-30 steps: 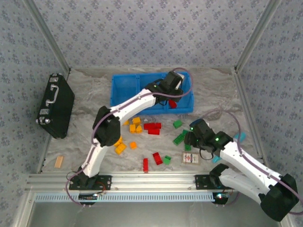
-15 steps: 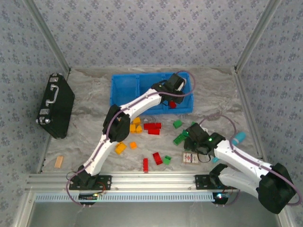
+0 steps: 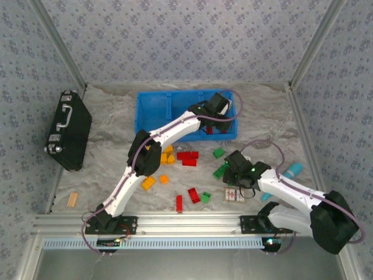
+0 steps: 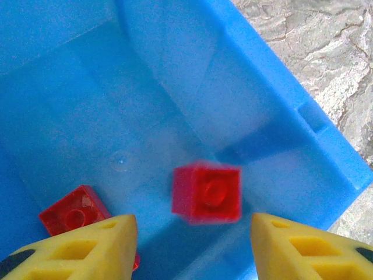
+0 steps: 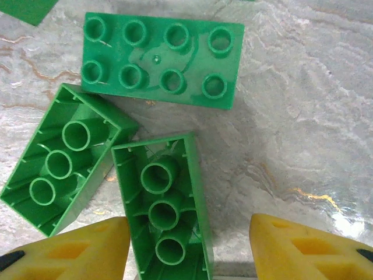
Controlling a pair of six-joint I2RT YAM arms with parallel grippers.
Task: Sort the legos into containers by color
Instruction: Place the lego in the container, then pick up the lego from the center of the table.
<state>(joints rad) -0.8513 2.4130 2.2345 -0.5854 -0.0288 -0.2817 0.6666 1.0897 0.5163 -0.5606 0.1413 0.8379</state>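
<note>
Left pincer (image 4: pixel 190 233): jaws apart over the bin's (image 4: pixel 274 87) right end compartment; nothing gripped; red brick (image 4: pixel 207 192) blurred beneath, apparently loose; second red brick (image 4: pixel 73 213) lying by the left finger. Right pincer (image 5: pixel 186 233): jaws apart, straddling an upturned green brick (image 5: pixel 166 210) on the worktop (image 5: pixel 303 116); not clamped. Hazards: neighbouring green brick (image 5: pixel 64 157) touches the target, so a closing finger may land on it or drag both; third green brick (image 5: pixel 160 61) close by may get nudged; slanted target could twist out when squeezed.
</note>
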